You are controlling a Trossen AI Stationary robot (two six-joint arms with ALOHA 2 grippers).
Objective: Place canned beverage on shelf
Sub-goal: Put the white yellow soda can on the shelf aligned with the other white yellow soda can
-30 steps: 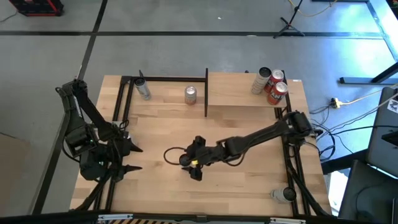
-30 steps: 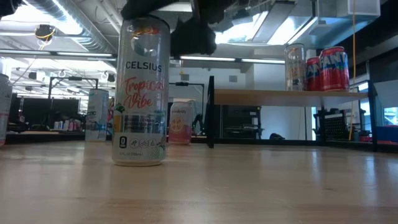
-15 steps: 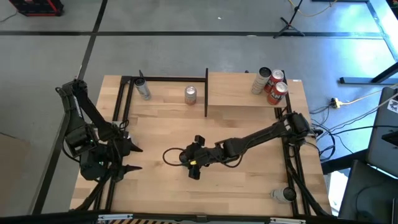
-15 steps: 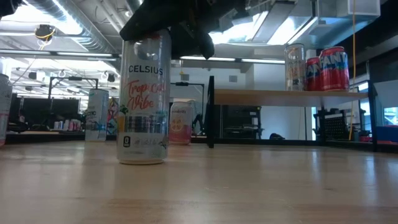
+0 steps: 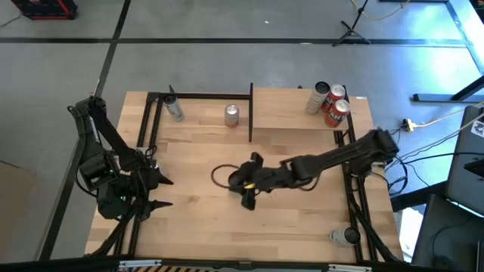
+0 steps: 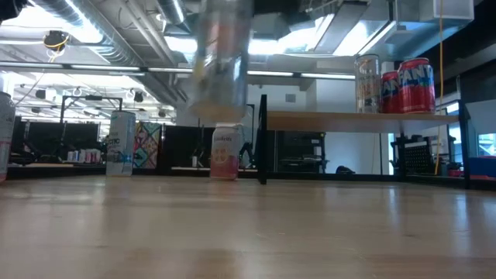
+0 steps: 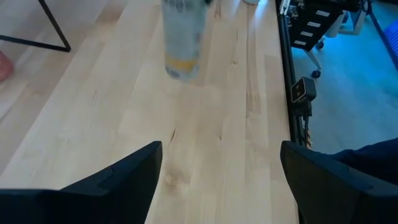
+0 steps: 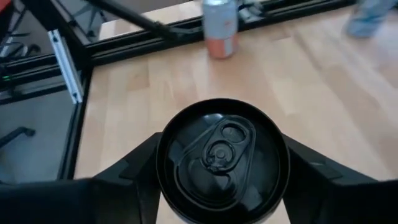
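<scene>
A tall pale beverage can with a black top (image 8: 221, 155) is in my right gripper (image 5: 243, 181) over the middle of the table. It shows blurred and off the tabletop in the low view (image 6: 221, 62) and in the left wrist view (image 7: 182, 37). The shelf (image 5: 291, 113) is a pale wood panel on black posts at the far right, also seen in the low view (image 6: 356, 120). Three cans (image 5: 330, 103) stand on it. My left gripper (image 5: 159, 191) is open and empty at the table's left side. My right gripper pinches the can's side wall just below its top rim (image 8: 163, 163) between its two fingers, one on each side. The fingers (image 8: 134, 171) come slanting down from the table's right. The can hangs roughly upright, its bottom (image 6: 219, 112) clear of the tabletop.
Two cans (image 5: 175, 110) (image 5: 231, 115) stand near the table's far edge, left of the shelf's black post (image 5: 250, 113). Another can (image 5: 344, 236) stands at the near right corner. Black frame rails (image 5: 355, 196) run along the table's sides.
My right gripper has first nudged the can a little toward the table's right edge, turning it slightly. It has then lifted the can clear of the tabletop and carried it up, toward the right and a bit toward the far edge.
</scene>
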